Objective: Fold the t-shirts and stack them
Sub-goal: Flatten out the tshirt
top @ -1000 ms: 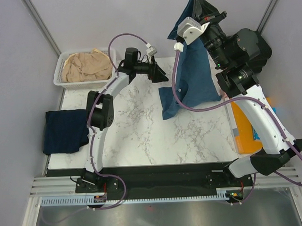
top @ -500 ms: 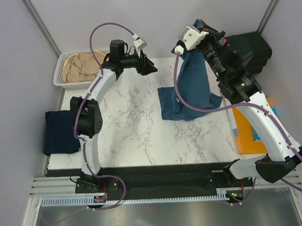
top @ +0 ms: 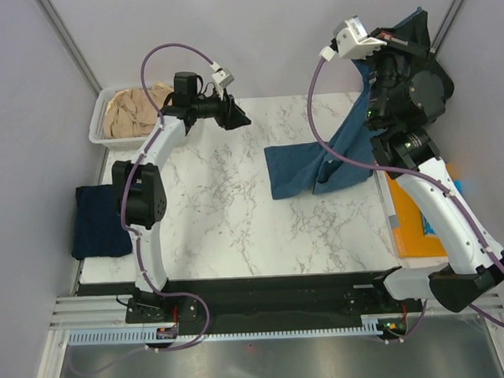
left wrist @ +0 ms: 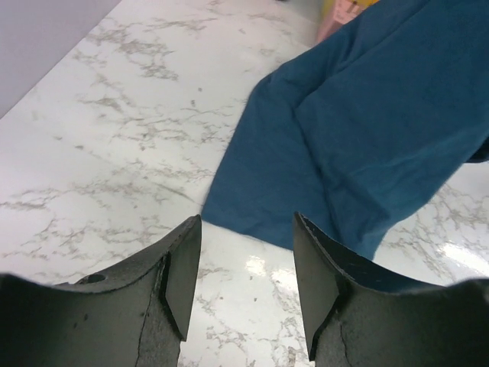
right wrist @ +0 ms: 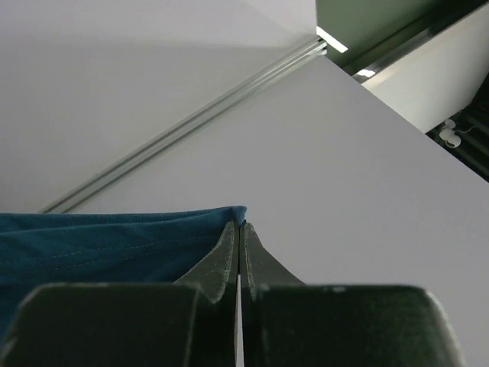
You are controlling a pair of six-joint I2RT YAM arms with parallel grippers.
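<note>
The teal-blue t-shirt (top: 300, 168) lies partly on the marble table, and one side of it rises to the upper right. My right gripper (top: 408, 30) holds it there, high above the table's back right corner, shut on the shirt's hem (right wrist: 114, 245); the closed tips (right wrist: 241, 223) pinch the fabric edge. My left gripper (top: 236, 116) hovers over the back of the table, left of the shirt, open, with nothing between its fingers (left wrist: 246, 223); it faces the shirt's near corner (left wrist: 260, 199). The navy t-shirt (top: 99, 221) lies folded at the table's left edge. The beige t-shirt (top: 136, 110) sits crumpled in the basket.
A white slotted basket (top: 99, 137) stands at the back left corner. An orange flat object (top: 421, 223) lies along the table's right edge. Grey walls enclose the table on three sides. Purple cables loop from both wrists.
My right gripper has swung right with the teal shirt's hem, pulling the fabric out sideways. My left gripper has drawn back to the left, away from the shirt, and its jaws have narrowed somewhat.
</note>
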